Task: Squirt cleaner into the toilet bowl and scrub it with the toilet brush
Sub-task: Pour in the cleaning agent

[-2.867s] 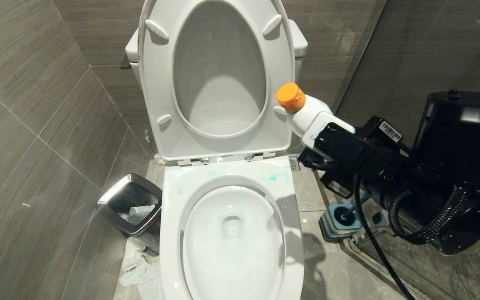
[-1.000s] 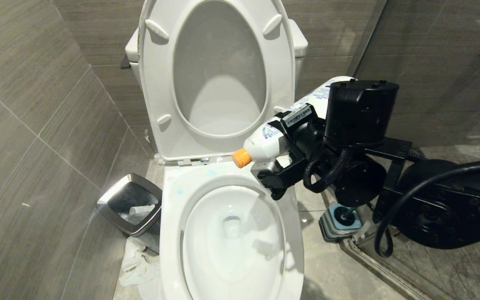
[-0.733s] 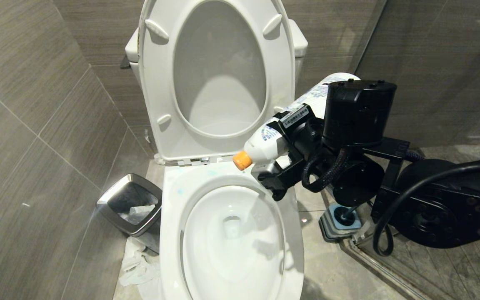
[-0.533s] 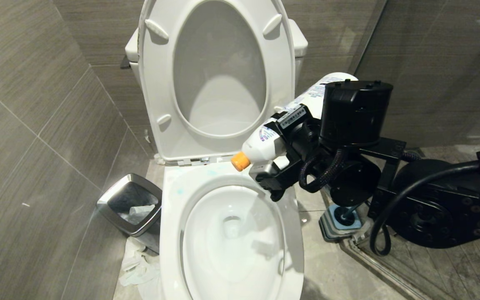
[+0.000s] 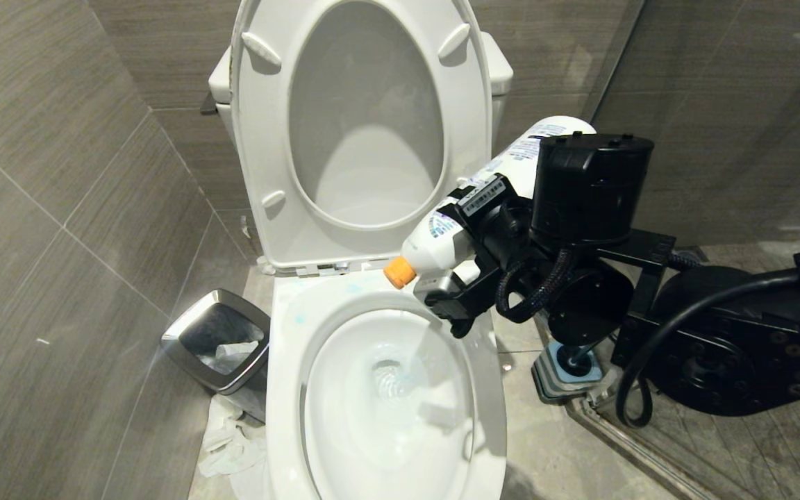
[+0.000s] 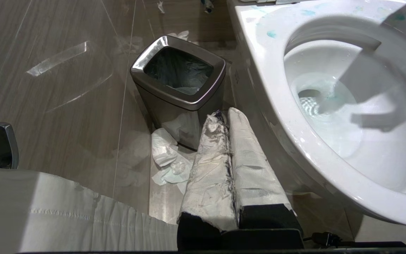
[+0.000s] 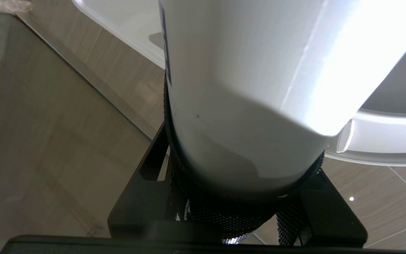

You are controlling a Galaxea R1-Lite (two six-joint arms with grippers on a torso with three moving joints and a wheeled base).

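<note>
Head view: grey-tiled bathroom, right gripper (image 5: 466,267) clamping white bottle (image 5: 511,180) over toilet bowl (image 5: 282,389); left gripper (image 6: 229,127) closed.

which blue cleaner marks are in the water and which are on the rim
The cleaner swirling turquoise in the toilet bowl water; the paler blots sit dry on the back rim.

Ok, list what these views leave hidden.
- Toilet brush: head view shows only its holder and a stub; the right arm covers the handle.
- Cleaner bottle: the right hand hides its middle; the right wrist view shows only its blank white side.
- Toilet bowl: its near end is cut off by the head view's edge.
</note>
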